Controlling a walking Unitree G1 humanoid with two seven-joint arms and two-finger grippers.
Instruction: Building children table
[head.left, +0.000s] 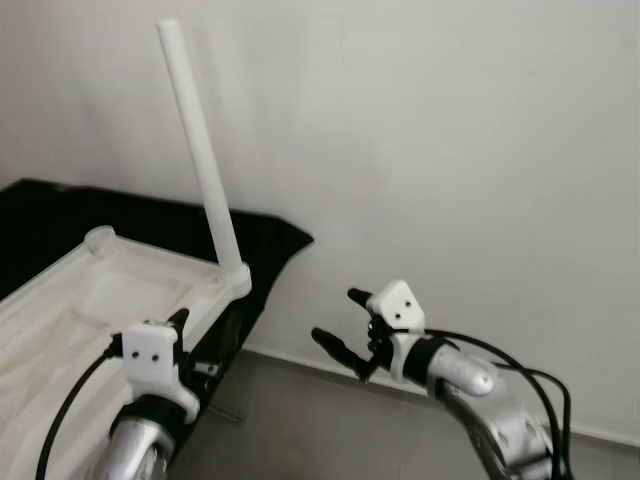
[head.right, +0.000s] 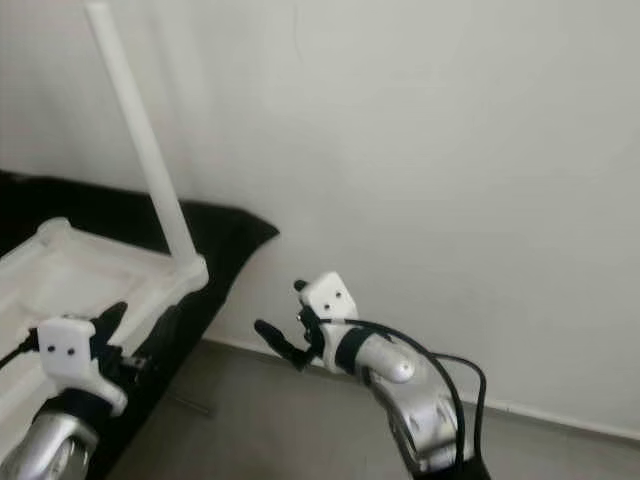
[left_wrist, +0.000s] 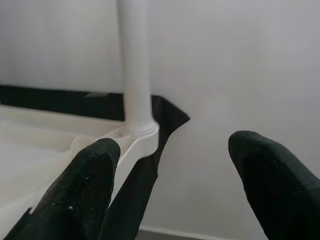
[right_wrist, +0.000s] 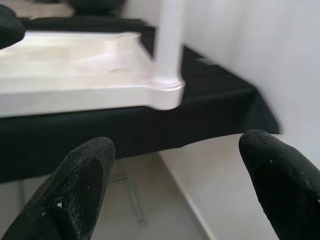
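A white plastic tabletop (head.left: 90, 300) lies upside down on a surface draped in black cloth (head.left: 272, 240). One white leg (head.left: 205, 170) stands upright in the socket at its far right corner (head.left: 238, 279), leaning slightly left. My left gripper (head.left: 190, 340) is open, low beside the tabletop's right edge; in its wrist view the leg (left_wrist: 134, 65) rises between and beyond the fingers (left_wrist: 95, 170). My right gripper (head.left: 337, 315) is open in free air to the right of the corner, pointing left toward it, with the leg base (right_wrist: 167, 82) ahead in its wrist view.
A plain white wall (head.left: 470, 150) stands close behind everything. Grey floor (head.left: 300, 430) runs below it to the right of the cloth. A thin metal support (right_wrist: 132, 200) shows under the draped surface.
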